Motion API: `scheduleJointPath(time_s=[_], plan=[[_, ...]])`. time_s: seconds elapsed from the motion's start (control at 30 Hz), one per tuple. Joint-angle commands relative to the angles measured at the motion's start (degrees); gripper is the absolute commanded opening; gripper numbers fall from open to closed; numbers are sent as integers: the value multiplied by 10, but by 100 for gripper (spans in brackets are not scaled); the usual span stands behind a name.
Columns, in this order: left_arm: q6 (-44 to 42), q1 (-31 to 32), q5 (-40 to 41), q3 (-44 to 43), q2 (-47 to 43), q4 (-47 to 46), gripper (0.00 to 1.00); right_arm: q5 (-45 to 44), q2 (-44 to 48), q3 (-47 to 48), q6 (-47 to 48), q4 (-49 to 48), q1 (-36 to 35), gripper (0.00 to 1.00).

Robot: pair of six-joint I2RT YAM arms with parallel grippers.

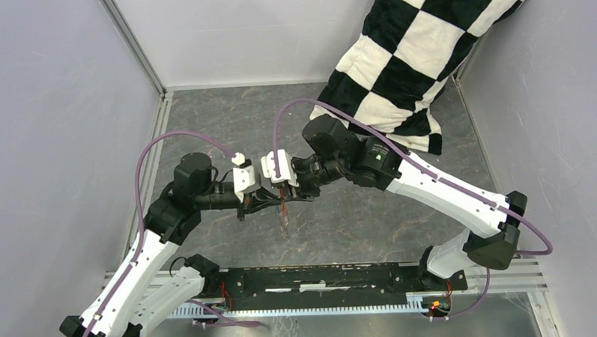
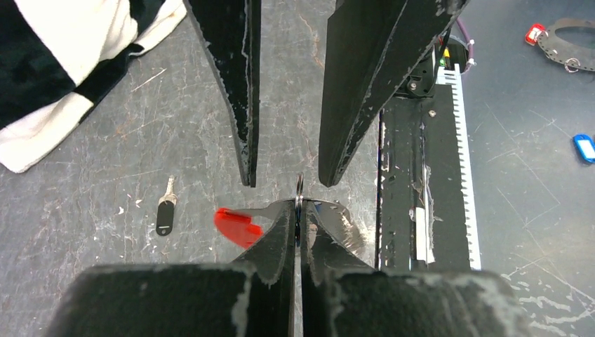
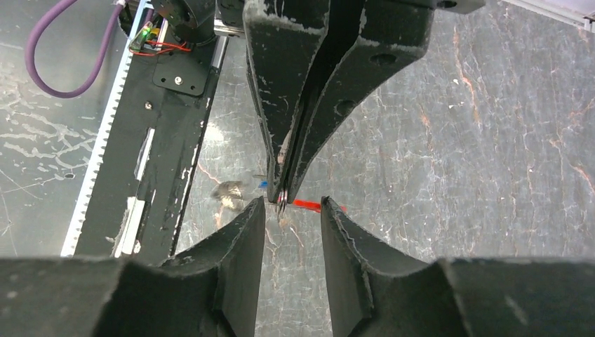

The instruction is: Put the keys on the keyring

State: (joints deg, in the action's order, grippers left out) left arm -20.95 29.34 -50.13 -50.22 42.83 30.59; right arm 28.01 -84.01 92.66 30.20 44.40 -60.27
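Note:
My left gripper point(image 2: 299, 210) is shut on the thin metal keyring point(image 2: 299, 188), held edge-on above the table. Its red tag point(image 2: 237, 226) hangs to the left. A speck of blue point(image 2: 317, 206) shows right beside the ring; I cannot tell what it is. The black-headed key point(image 2: 165, 210) lies flat on the table, left of the tag. My right gripper point(image 3: 289, 207) faces the left one, open, its tips on either side of the ring point(image 3: 282, 201) without touching it. From above, the two grippers point(image 1: 263, 196) point(image 1: 285, 190) meet mid-table with the tag point(image 1: 284, 218) dangling below.
A black-and-white checkered cloth point(image 1: 404, 52) lies at the back right of the table. A black rail with a white toothed strip point(image 1: 322, 280) runs along the near edge. Beyond it lie a blue tag point(image 2: 584, 147) and a red-tagged ring point(image 2: 561, 42).

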Motion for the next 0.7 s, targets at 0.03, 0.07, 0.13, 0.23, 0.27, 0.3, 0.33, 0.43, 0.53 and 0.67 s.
scheduleJointPath(time_s=[0.03, 0.07, 0.13, 0.23, 0.27, 0.3, 0.33, 0.43, 0.53, 0.67], plan=[[-31, -1, -27, -27, -8, -4, 2, -10, -19, 37, 4, 7, -9, 37], [-33, -1, -26, -27, -9, -4, 2, -10, -21, 37, 4, 7, -9, 36], [-33, -1, -28, -26, -11, -3, 2, -9, -24, 36, 3, 8, -9, 33], [-34, -1, -30, -25, -16, -3, 2, -9, -28, 33, 0, 7, -9, 32], [-35, -1, -30, -25, -16, -3, 2, -9, -28, 31, 0, 7, -9, 31], [-36, -1, -31, -26, -17, -3, 2, -9, -29, 31, 0, 8, -9, 30], [-37, -1, -31, -25, -18, -3, 2, -9, -29, 31, -1, 6, -9, 26], [-37, -1, -37, -22, -19, -3, 2, -10, -29, 32, -1, 3, -9, 9], [-39, -1, -38, -20, -22, -3, 3, -26, -21, 23, -8, -12, -9, 0], [-39, -1, -35, -16, -30, -3, 29, -27, 19, -27, -27, -75, -9, 0]])
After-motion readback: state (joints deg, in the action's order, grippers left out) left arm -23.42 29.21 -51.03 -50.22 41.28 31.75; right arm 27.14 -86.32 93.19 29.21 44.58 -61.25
